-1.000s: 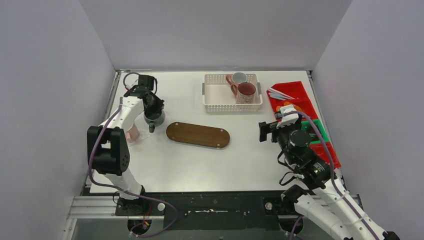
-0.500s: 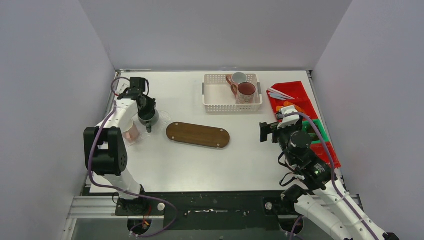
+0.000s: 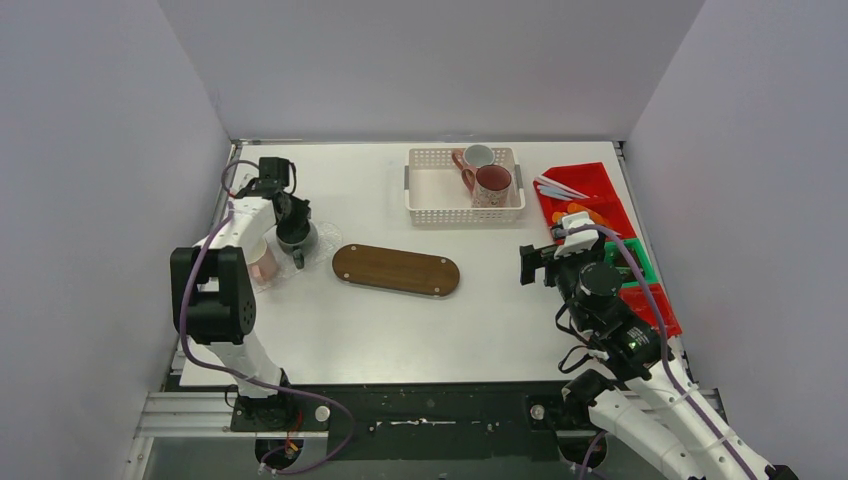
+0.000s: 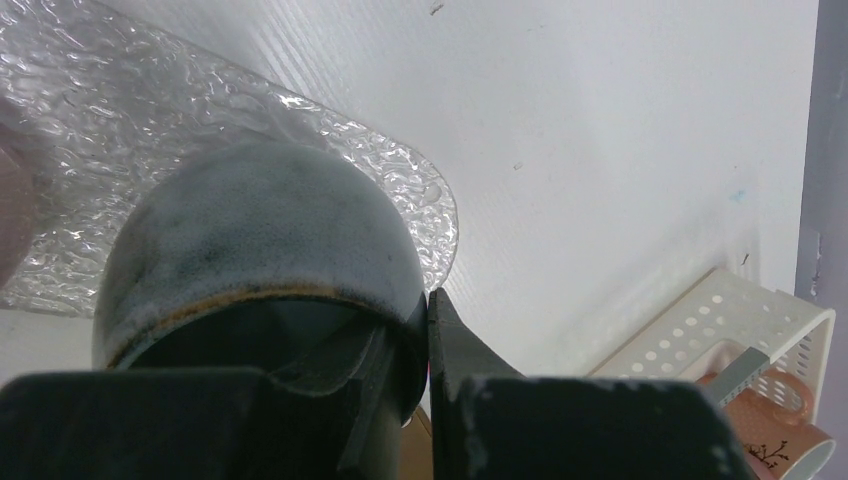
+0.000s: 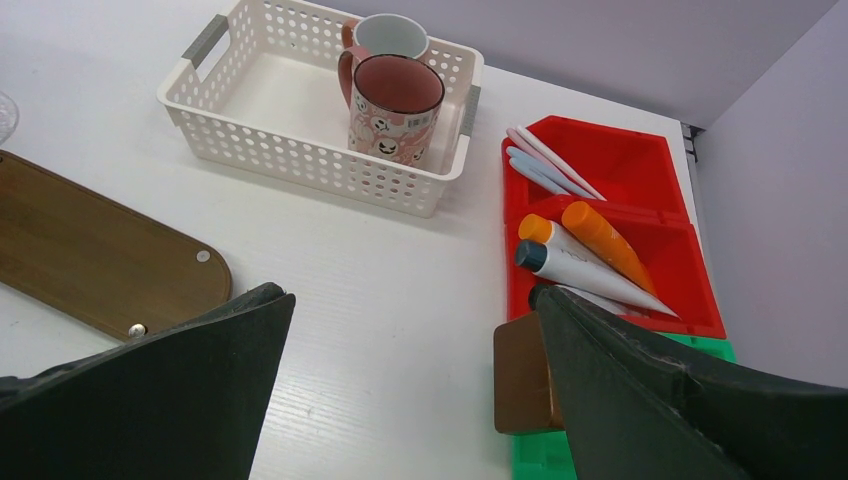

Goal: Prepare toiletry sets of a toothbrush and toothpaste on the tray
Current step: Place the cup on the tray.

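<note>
Left claw (image 4: 425, 300) clamped on the rim of the dark green mug (image 4: 260, 230), over bubble wrap (image 4: 150, 90) near the counter's left edge, likely to set it down there; right claw (image 5: 410, 293) hangs spread wide beside the red bins (image 5: 640, 165) at the right edge.

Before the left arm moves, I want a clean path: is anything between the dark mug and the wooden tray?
Nothing but bubble wrap. The left tool grips the dark green mug on bubble wrap; the wrap reaches almost to the wooden tray. The pinkish mug stands on its other side.
</note>
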Robot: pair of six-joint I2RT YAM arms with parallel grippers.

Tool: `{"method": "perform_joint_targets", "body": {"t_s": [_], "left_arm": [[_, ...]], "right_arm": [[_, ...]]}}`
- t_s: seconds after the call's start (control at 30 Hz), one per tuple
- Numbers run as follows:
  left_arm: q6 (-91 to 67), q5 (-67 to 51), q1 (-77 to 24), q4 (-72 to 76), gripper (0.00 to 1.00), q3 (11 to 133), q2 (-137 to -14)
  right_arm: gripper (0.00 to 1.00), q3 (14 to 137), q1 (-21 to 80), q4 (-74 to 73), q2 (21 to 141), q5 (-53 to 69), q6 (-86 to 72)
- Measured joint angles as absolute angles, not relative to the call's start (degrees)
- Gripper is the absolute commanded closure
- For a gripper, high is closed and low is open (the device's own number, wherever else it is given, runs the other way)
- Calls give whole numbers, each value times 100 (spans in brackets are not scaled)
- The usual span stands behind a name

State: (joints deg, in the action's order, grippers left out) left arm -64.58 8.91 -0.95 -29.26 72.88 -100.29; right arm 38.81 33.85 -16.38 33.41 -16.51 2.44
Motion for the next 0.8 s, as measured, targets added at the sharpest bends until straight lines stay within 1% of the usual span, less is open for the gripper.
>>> {"method": "perform_joint_targets", "body": {"t_s": [0.23, 0.47, 0.8], "left_arm": [[-6521, 854, -64, -2910, 100, 7262, -10154], [-6539, 856, -64, -2912, 97, 7258, -10158], [-6663, 886, -64, -2934, 98, 7258, -10158]], "right_arm": [[0, 3874, 3385, -1636, 3341, -1651, 244], [0, 3874, 3385, -1636, 3341, -1653, 246], [0, 3874, 3385, -1636, 3334, -1669, 255]]}}
